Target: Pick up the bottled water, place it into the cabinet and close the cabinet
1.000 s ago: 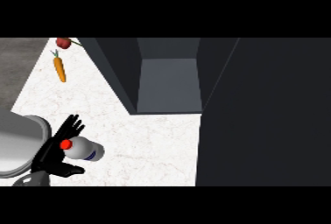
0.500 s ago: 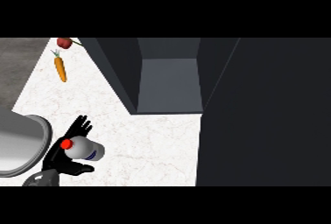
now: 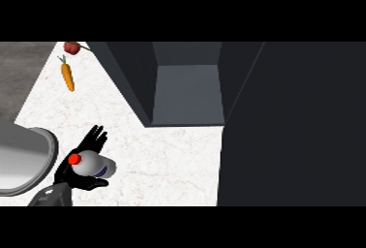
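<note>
bottled water (image 3: 95, 163) sits at lower left of the frame, white body with a red cap and a bluish band, seen from above. left hand (image 3: 73, 173) is around it but still open: thumb curls under the bottle on the lower side, fingers (image 3: 94, 137) stick up past it toward the top of the frame, nearly straight. so the hand is still open, not closed on the bottle. whether the bottle is off the counter or resting on it, cannot tell from this angle. grey forearm (image 3: 50, 196) comes in from the bottom edge, lower left.

right hand does not show anywhere in the frame.

cabinet (image 3: 187, 87) is at upper centre, dark grey, open, its inside showing as a lighter grey floor panel between dark side walls. cabinet door (image 3: 293, 126) is the big dark slab filling the right side of the frame, swung out over the counter. the bottle is well apart from the cabinet opening, down and to the left of it.

counter (image 3: 164, 164) is white and marbled. sink (image 3: 25, 157), a metal basin with a rounded rim, is at the left edge, just beside the hand. carrot (image 3: 68, 76) lies at upper left on the counter, red vegetable (image 3: 72, 47) just above it near the top edge, too small to identify.
</note>
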